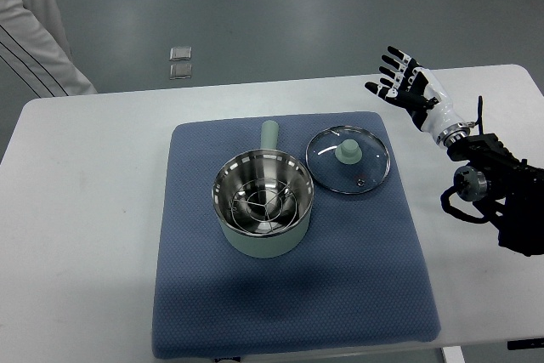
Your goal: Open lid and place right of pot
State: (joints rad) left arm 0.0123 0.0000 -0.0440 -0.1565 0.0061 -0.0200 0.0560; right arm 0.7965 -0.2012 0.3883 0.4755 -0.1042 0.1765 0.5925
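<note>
A pale green pot with a steel inside and a wire rack in it stands uncovered on a blue mat. Its green handle points away from me. The glass lid with a pale green knob lies flat on the mat, right of the pot and just apart from its rim. My right hand is raised above the table's far right part, fingers spread, holding nothing, to the upper right of the lid. My left arm is out of view.
The mat lies on a white table. A person's white sleeve shows at the top left, beyond the table's edge. Two small grey squares lie on the floor behind the table. My right arm's black forearm reaches over the table's right side.
</note>
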